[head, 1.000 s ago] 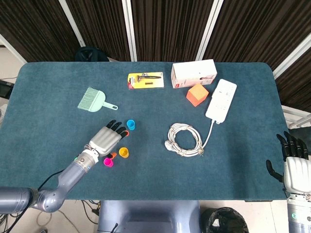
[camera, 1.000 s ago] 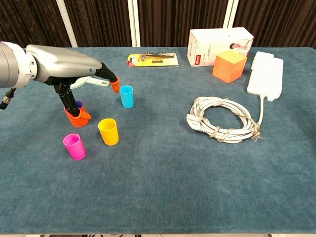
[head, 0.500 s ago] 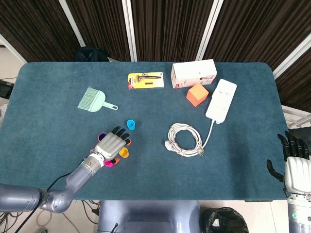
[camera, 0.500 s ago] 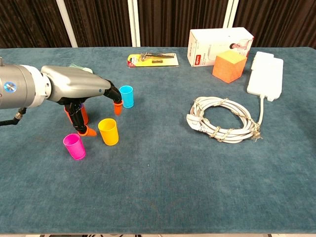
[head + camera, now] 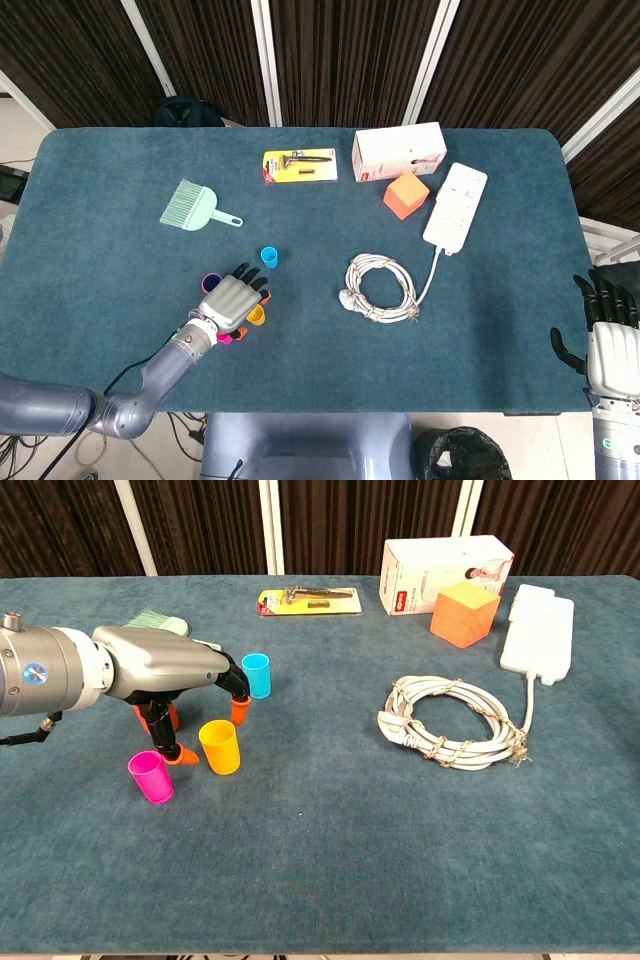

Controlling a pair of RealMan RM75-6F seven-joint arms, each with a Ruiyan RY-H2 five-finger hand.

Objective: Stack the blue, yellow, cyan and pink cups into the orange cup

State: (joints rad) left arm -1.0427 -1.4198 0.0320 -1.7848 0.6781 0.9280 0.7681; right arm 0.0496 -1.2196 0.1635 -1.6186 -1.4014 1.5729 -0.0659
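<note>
The left hand (image 5: 165, 675) hangs low over the cluster of cups, fingers spread and pointing down, holding nothing; its orange-tipped fingertips (image 5: 184, 756) flank the yellow cup (image 5: 220, 746), which stands upright just beside the pink cup (image 5: 151, 776); the cyan cup (image 5: 257, 675) stands a little farther back. The orange cup (image 5: 170, 716) is mostly hidden behind the hand, a blue cup seemingly already inside it, its rim (image 5: 211, 283) visible from above. Judging by this, the yellow cup is the step in hand; the next move calls for closing the fingers round it without tipping the pink one. The right hand (image 5: 606, 345) waits off the table, fingers loosely apart.
</note>
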